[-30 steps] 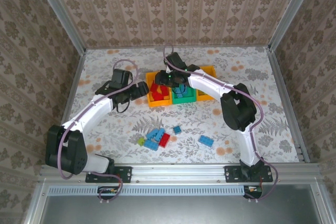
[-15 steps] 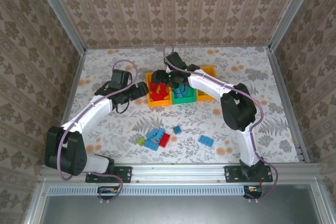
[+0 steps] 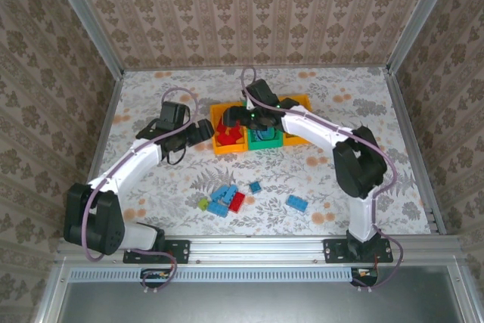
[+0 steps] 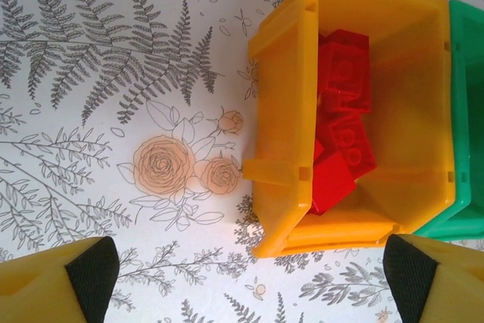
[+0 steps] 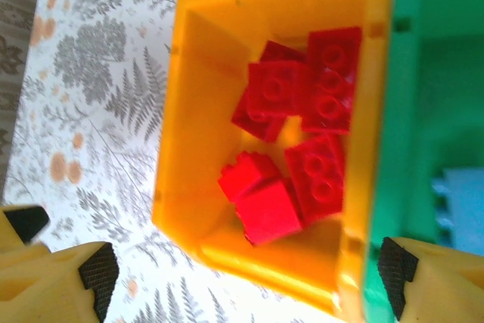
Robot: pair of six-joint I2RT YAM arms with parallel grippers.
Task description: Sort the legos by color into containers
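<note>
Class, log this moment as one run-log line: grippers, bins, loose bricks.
left gripper open beside orange bin | right gripper open above it | bin holds red bricks | blue, red, lime bricks loose on table

light: bright, even | shadows: soft, faint | focus: overhead sharp, wrist views slightly soft

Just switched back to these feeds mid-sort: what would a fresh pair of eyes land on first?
First, the orange bin piled with red bricks, at the left end of the bin row. The left gripper and right gripper are both poised by it, fingers spread and empty. Next, the loose cluster of blue, red and lime bricks lying unsorted on the near side of the table.
</note>
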